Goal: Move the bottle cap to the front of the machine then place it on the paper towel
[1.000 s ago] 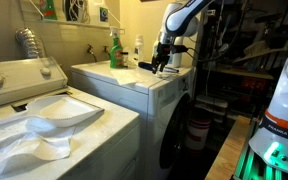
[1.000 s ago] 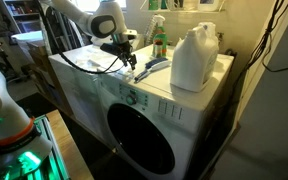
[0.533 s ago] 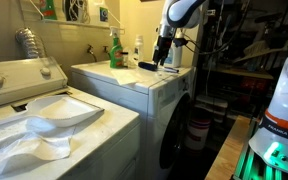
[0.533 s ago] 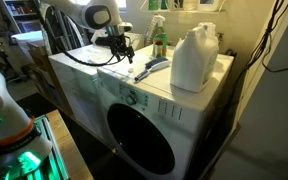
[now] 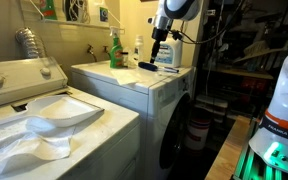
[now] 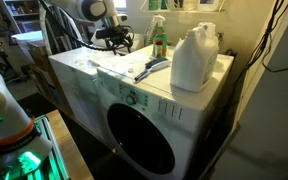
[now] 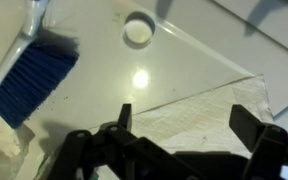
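So the white front-load machine (image 5: 149, 105) has a flat top, with a crinkly paper towel (image 7: 224, 95) spread on it and a blue brush (image 7: 32, 80) off to one side. The gripper (image 7: 182, 114) hangs over the towel's edge with its jaws spread wide, holding nothing. The bottle cap (image 7: 138, 30) is a small white ring. It sits on bare machine top, clear of the towel and well ahead of the fingers.

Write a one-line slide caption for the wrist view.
Open black gripper hovers above white paper towel; small round white bottle cap sits apart.
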Action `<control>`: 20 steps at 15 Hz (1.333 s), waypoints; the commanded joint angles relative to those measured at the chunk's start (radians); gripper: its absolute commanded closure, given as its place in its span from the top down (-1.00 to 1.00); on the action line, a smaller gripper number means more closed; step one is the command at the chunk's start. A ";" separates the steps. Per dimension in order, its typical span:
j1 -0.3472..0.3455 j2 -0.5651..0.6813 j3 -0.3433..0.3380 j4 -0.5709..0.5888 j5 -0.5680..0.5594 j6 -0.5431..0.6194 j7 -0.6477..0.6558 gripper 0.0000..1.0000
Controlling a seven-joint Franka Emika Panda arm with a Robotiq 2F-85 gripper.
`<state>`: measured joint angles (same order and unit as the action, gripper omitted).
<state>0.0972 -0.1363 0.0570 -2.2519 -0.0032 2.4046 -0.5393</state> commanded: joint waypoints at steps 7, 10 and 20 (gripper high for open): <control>-0.025 0.020 -0.052 0.140 -0.015 -0.440 -0.340 1.00; -0.055 0.039 -0.079 0.179 -0.074 -0.552 -0.508 1.00; -0.083 0.085 -0.097 0.168 -0.058 -0.395 -0.766 1.00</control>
<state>0.0155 -0.0734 -0.0382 -2.0937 -0.0959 2.0215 -1.1877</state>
